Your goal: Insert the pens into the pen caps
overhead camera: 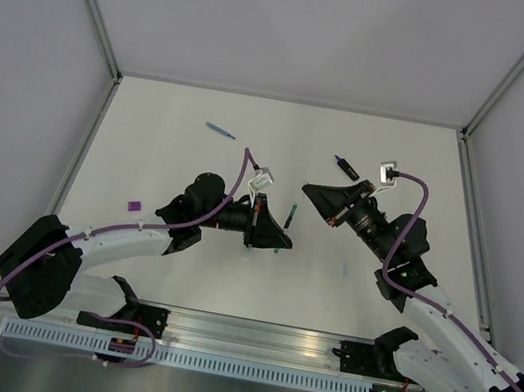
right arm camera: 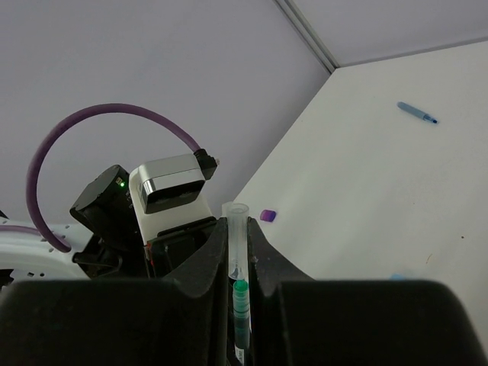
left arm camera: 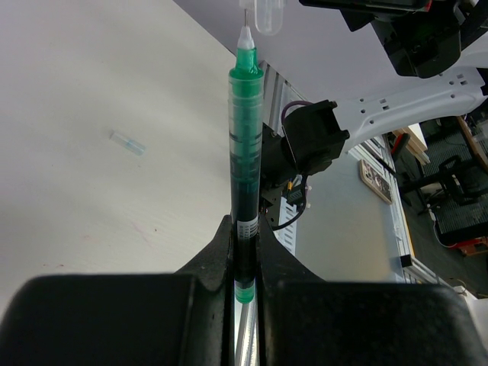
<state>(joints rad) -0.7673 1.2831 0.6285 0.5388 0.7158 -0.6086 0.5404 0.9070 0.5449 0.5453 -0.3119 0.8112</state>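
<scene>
**Green pen presented tip-first to a clear cap, both held above the surface**

The left end effector (left arm camera: 244, 229) is clamped on the rear barrel of the green pen (left arm camera: 245, 152), leaving the front half and needle tip free to enter a cap. The right end effector (right arm camera: 238, 227) is pinched on the clear cap (right arm camera: 237, 217) and faces the left one, so cap and pen lie roughly on one axis. The right wrist view shows the tip at the cap's end. The left wrist view shows it slightly to one side, so entry cannot be confirmed. A blue pen (overhead camera: 220, 131) and a purple cap (overhead camera: 134, 205) lie well apart on the surface (overhead camera: 177, 273).
</scene>
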